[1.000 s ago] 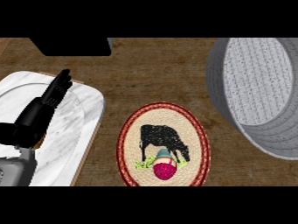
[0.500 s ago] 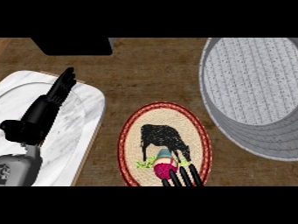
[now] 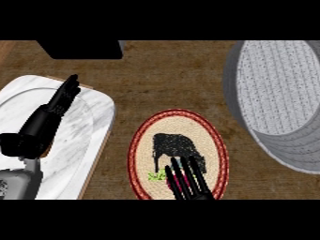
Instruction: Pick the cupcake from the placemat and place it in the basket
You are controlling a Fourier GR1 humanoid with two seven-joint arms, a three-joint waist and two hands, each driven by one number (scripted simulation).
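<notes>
No writing is legible. Right hand [image 3: 186, 180], fingers extended straight, covers the cupcake [image 3: 178, 183] on the placemat [image 3: 143, 154]. Left hand [image 3: 41, 126] rests open. Basket [image 3: 287, 103] stands apart on the tabletop [image 3: 169, 84].

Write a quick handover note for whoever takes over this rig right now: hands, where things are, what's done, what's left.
Right hand: straight fingers over the cupcake on the placemat; only slivers of it show, no grasp visible.
Left hand: open, resting over the marble board at left.
Basket: upper right, nothing visible inside.
Done: reach to the cupcake.
Left: grasp, lift, carry right, place in the basket.
</notes>
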